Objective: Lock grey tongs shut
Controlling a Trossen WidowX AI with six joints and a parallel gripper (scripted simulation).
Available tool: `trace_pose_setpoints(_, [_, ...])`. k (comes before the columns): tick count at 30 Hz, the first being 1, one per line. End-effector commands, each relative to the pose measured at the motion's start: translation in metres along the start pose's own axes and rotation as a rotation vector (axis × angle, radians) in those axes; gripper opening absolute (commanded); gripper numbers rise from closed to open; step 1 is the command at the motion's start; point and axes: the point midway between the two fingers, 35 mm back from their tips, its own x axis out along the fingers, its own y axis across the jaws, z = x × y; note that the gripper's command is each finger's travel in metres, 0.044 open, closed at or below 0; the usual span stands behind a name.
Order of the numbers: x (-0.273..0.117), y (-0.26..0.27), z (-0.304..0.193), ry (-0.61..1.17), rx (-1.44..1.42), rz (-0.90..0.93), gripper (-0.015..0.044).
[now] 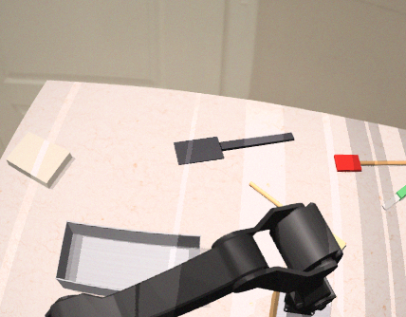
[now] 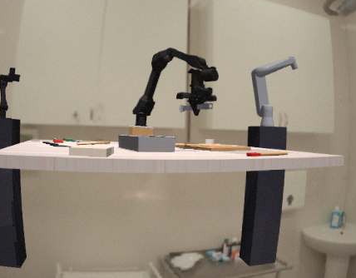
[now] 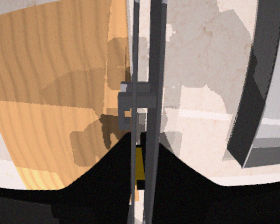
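Observation:
The grey tongs (image 2: 207,106) (image 3: 157,60) are held in the air, roughly level, well above the table. Their two arms run nearly side by side with a narrow gap in the wrist view; whether the lock has caught cannot be seen. My gripper (image 2: 196,112) (image 3: 137,139) is shut on them, pointing down. The wooden board (image 2: 225,147) (image 3: 60,60) lies below, to the left in the wrist view. The grey roasting tin (image 1: 63,257) (image 2: 159,143) (image 3: 245,135) stands beside it with no tongs across it. In the top view the fingers are out of the picture.
A cream block (image 1: 39,159) (image 2: 90,151) lies beyond the tin. A black spatula (image 1: 200,151), a red-headed tool (image 1: 347,162) and a green-handled tool (image 1: 405,189) lie towards the back in the top view. A red-tipped wooden tool (image 2: 268,153) lies near the board.

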Motion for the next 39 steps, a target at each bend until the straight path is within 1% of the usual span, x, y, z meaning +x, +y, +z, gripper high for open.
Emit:
trace_pose_setpoints(1, [-0.001,0.006,-0.002,-0.001,-0.153,-0.001,-0.015])
trace_pose_setpoints(39, [-0.001,0.06,-0.026,-0.003,-1.638,0.004,-0.015])
